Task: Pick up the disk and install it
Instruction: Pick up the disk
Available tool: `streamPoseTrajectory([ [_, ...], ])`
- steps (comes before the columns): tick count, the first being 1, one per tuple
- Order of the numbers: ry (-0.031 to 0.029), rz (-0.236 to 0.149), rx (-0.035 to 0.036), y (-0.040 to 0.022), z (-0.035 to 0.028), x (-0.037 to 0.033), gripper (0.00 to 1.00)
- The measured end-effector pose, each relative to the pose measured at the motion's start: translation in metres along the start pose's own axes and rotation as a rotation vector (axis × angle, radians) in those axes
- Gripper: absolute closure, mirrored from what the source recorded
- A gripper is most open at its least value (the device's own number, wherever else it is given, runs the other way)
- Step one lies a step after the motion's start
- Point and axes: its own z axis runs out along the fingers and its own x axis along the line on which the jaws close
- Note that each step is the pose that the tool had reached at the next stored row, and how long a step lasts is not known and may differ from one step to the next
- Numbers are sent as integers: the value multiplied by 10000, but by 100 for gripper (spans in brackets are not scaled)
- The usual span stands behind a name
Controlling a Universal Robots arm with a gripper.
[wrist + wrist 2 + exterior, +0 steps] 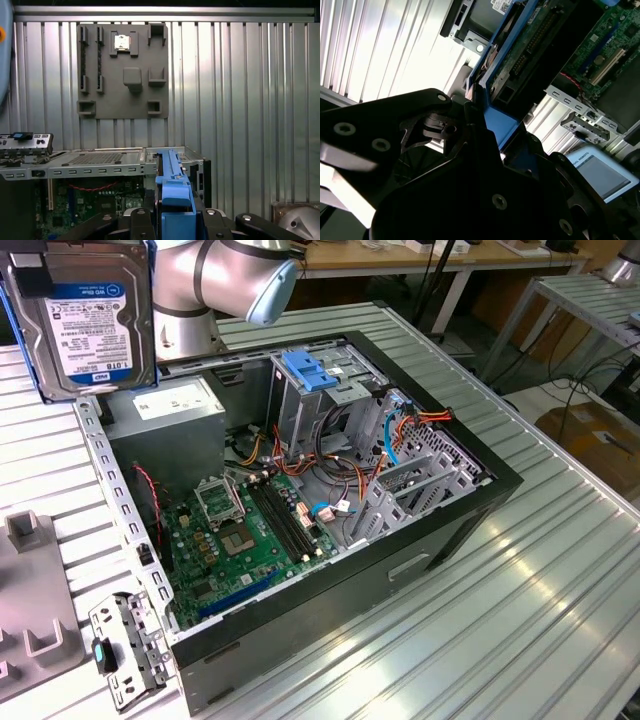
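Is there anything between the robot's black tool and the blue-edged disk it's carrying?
Nothing: in the first wrist view the tool is clamped straight onto the blue rail of the disk, with no object between them.

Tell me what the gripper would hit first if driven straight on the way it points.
The gripper, shut on the disk, points at the computer case. In the first wrist view the disk's leading end lines up with the case's metal rim, so that likely comes first; depth is unclear.
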Motion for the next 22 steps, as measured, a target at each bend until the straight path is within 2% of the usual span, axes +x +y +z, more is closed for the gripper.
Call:
streamPoseTrajectory([
  [11,1,-1,0,-20,-1,21,63],
  [22,1,0,-1,-155,-1,22,63],
])
